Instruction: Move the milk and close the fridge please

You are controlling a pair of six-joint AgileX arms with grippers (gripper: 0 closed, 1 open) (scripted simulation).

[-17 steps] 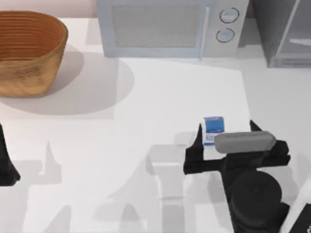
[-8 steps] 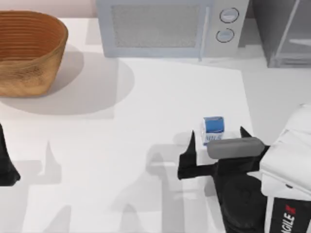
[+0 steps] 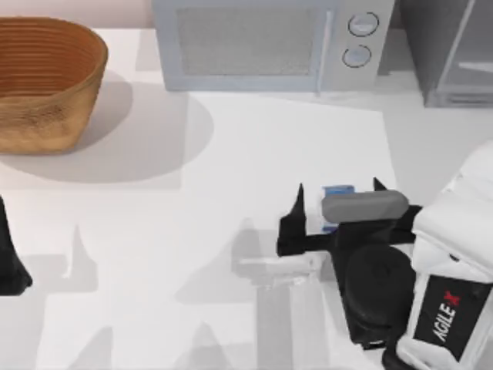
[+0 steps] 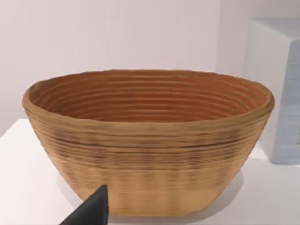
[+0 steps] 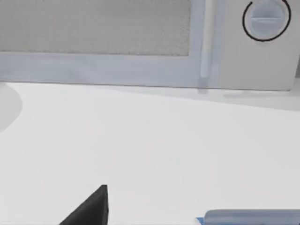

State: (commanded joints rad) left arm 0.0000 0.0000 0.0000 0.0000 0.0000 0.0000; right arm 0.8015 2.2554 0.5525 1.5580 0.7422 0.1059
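Observation:
The milk (image 3: 337,190), a small blue-and-white carton, stands on the white table right of centre, mostly hidden under my right wrist. My right gripper (image 3: 338,185) is open, with one dark finger on each side of the carton and not touching it. In the right wrist view the carton's blue top (image 5: 248,217) peeks in at the edge beside one fingertip (image 5: 91,208). The grey fridge (image 3: 454,54) stands at the back right corner, its pale door panel swung outward. My left gripper (image 3: 9,262) is parked, open, at the table's left edge.
A light-grey microwave (image 3: 262,42) with two round knobs stands at the back centre, left of the fridge. A woven basket (image 3: 46,81) sits at the back left, close in front of the left wrist camera (image 4: 147,140). Bare table lies between basket and milk.
My right arm has moved left and toward the back, bringing the open fingers from just short of the milk to either side of it. The milk and left arm have not moved.

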